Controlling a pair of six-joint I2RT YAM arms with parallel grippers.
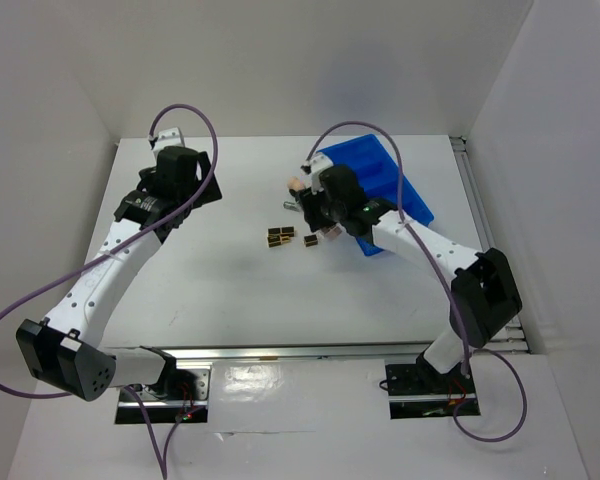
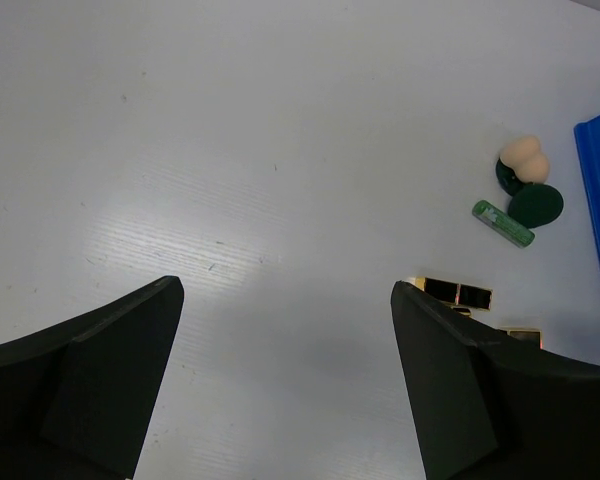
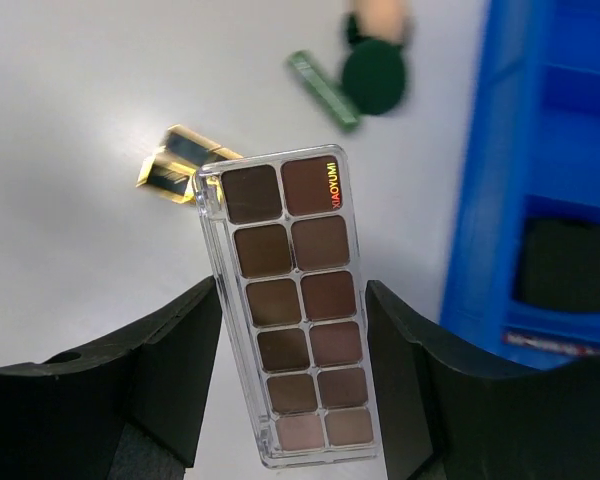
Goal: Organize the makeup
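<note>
Overhead, the white worktop is carrying everything, and the large blue bin is lying askew toward its far right side. The right tool is hovering just beside the bin's left edge, its two black fingers pinching the long sides of the pinkish-brown palette. The palette, a clear case showing two columns of brown shades, is pointing away from the wrist camera. Its far corner is overlapping a lipstick tube in that view.

The left tool is hanging well apart from the bin, far off to its left, with its fingers spread wide over bare worktop.

Inside the bin, a black square compact is sitting in one compartment, though it is showing only as a blur in the right wrist view. The black-gold lipstick tubes are lying on the worktop to the left of the bin, near its near-left corner. Two are lying end to end and others are just beside them.

Farther back, also left of the bin, a green tube is lying flat. A round dark-green piece is sitting just beside the tube. The beige sponge is resting just beyond that piece, nearest the bin's far-left corner.
</note>
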